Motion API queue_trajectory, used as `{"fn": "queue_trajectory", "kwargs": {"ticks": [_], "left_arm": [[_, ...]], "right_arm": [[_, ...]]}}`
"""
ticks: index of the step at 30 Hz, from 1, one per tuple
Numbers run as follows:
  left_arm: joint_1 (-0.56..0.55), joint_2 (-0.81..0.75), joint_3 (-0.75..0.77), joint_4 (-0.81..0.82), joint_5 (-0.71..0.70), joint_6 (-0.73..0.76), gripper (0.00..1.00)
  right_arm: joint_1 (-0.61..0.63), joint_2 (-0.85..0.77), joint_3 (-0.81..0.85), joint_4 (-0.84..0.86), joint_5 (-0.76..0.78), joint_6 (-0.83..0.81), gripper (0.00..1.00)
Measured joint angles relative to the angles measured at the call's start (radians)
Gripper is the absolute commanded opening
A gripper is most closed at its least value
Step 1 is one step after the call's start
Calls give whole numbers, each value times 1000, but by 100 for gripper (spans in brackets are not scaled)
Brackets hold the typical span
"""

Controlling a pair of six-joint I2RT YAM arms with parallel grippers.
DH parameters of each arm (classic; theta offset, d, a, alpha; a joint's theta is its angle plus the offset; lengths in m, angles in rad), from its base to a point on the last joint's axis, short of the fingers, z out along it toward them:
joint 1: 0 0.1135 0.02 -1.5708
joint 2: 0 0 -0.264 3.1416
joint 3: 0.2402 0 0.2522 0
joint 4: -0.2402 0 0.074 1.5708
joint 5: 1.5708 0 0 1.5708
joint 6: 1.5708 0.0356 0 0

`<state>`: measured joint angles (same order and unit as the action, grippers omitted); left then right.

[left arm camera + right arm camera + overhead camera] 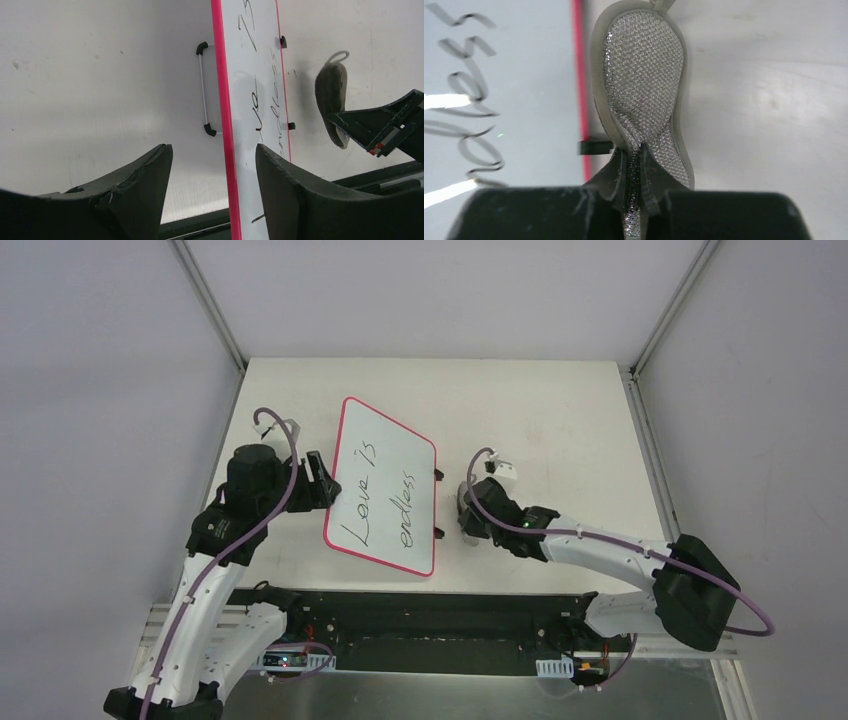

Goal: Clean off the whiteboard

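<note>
Two jobs for us: our left gripper [215,150], jaws wide astride the left edge of the whiteboard [385,455] mid-counter [560,410], should steady it. Our right gripper [634,156], pinching the grey pad [644,75] just beside the board, should press flat across the writing [385,505].

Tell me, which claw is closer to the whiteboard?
Left. The left gripper sits at the whiteboard's left edge, its open fingers straddling the pink frame. The right gripper, shut on a grey pad, is off the right edge, apart from it.
</note>
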<state>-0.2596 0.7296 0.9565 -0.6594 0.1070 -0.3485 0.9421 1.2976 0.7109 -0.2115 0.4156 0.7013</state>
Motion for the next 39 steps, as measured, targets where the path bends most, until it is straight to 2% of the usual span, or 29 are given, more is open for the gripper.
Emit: {"fn": "queue_trajectory", "kwargs": {"ticks": [3, 10, 15, 22, 29, 35, 39], "left_arm": [[0, -1, -32, 5, 28, 7, 59], [0, -31, -38, -21, 44, 26, 51], [0, -78, -66, -39, 42, 42, 39], [-1, -74, -77, -21, 68, 52, 25], [-2, -74, -90, 0, 102, 50, 0], [-1, -70, -96, 25, 127, 52, 0], [0, -70, -99, 35, 140, 51, 0]], "right_arm": [[31, -5, 2, 140, -111, -84, 0], [224, 44, 99, 201, -137, -158, 0], [345, 45, 158, 212, -98, -191, 0], [447, 67, 211, 206, -43, -230, 0], [528, 201, 397, 206, 0, -285, 0], [547, 254, 434, 210, 39, -302, 0], [549, 239, 357, 243, 102, -271, 0]]}}
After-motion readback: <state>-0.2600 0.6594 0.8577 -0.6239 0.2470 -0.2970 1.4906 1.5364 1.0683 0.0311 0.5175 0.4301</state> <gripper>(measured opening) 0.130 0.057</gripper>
